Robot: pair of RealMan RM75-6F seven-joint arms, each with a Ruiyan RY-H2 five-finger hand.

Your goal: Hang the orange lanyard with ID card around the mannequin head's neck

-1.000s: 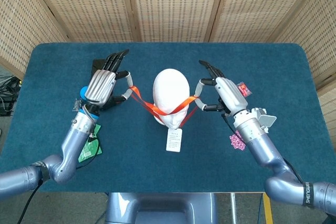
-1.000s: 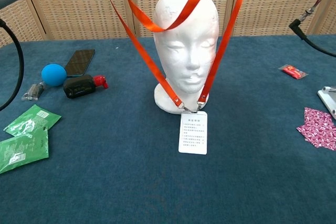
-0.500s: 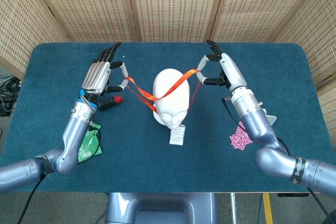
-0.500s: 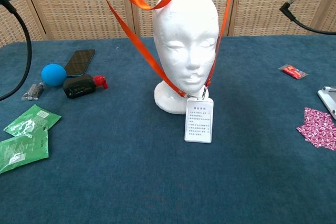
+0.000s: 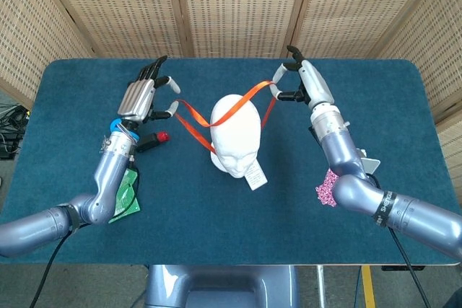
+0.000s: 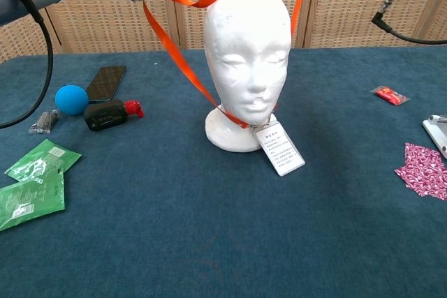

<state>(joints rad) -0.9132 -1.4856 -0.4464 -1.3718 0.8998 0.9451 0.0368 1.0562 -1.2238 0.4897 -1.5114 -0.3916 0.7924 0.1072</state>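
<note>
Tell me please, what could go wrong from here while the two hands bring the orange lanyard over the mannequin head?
1. The orange lanyard is held up over the top of the mannequin head; it may snag there and tip the head.
2. The left hand and right hand hold it only at the fingertips, so the strap may slip out.
3. The ID card hangs tilted at the chin and may catch.

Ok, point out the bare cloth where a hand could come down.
The near strip in front of the mannequin head and ID card is bare, out to the pink packet. The far right corner, beyond the red packet, is bare too. The left is crowded: green packets, blue ball, phone.
</note>
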